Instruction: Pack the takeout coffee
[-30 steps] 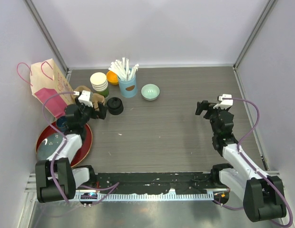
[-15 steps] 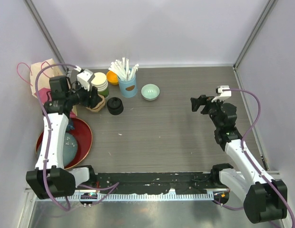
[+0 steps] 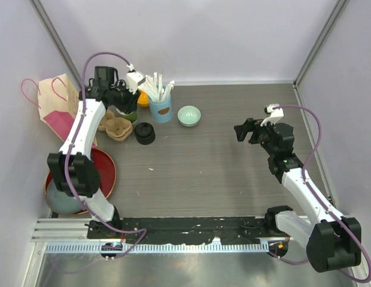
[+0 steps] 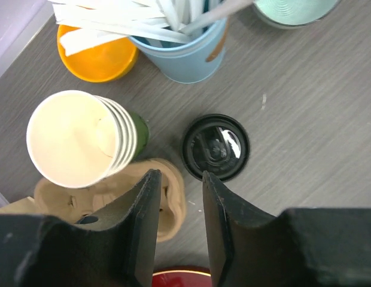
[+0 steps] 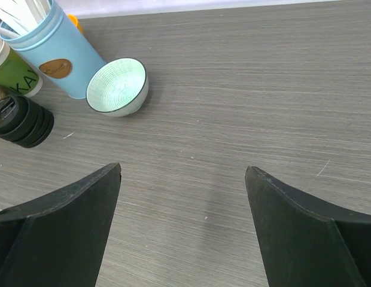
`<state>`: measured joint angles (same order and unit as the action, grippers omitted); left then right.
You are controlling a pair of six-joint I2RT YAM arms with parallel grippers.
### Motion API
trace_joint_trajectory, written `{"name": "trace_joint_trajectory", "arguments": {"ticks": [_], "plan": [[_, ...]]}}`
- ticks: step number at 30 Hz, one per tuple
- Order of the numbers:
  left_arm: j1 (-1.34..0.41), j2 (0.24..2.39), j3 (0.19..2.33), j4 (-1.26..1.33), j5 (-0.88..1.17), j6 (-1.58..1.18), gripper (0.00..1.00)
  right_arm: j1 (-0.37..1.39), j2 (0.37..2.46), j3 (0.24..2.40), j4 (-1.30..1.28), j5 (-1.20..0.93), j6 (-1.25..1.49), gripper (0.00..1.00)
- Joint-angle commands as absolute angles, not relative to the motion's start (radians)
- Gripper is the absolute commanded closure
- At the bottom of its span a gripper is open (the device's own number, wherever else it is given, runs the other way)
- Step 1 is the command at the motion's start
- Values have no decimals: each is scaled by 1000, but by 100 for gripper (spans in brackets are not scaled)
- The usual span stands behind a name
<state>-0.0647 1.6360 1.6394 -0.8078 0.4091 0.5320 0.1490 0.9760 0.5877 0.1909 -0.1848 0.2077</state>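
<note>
A stack of dark-green paper cups (image 4: 78,136), cream-white inside, stands at the back left of the table, beside a stack of black lids (image 4: 215,146). In the top view my raised left gripper (image 3: 121,98) partly covers the cup stack (image 3: 129,112); the lids (image 3: 145,133) lie just to its right. Seen from the left wrist, my left gripper (image 4: 179,174) hangs above a tan cardboard cup carrier (image 4: 170,200), its jaws narrowed to a small gap with nothing between them. My right gripper (image 3: 245,130) hovers wide open and empty over bare table at mid right.
A blue cup of white straws (image 3: 161,107), an orange dish (image 3: 140,97) and a pale green bowl (image 3: 189,115) stand along the back. A pink paper bag (image 3: 57,110) leans at the far left, with a red tray (image 3: 105,173) in front of it.
My left arm has swung up from beside the red tray to above the cup stack, and its jaws have narrowed. The right gripper has drifted slightly left and stays wide open.
</note>
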Motion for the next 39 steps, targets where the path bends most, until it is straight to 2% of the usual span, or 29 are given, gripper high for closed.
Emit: {"name": "trace_joint_trajectory", "arguments": {"ticks": [1, 14, 20, 29, 35, 39], "plan": [[-63, 1733, 1785, -870, 336, 568, 62, 155, 991, 640, 176, -198, 189, 11], [-72, 1916, 1905, -842, 275, 566, 62, 156, 1055, 647, 169, -190, 175, 11], [-71, 1979, 1962, -859, 252, 569, 66, 158, 1075, 649, 167, -190, 173, 11], [-71, 2008, 1983, -867, 245, 578, 80, 161, 1078, 652, 161, -190, 172, 11], [-72, 1993, 1982, -891, 264, 577, 100, 161, 1078, 652, 161, -192, 172, 11], [-72, 1970, 1983, -905, 265, 580, 100, 163, 1077, 653, 160, -193, 172, 11]]}}
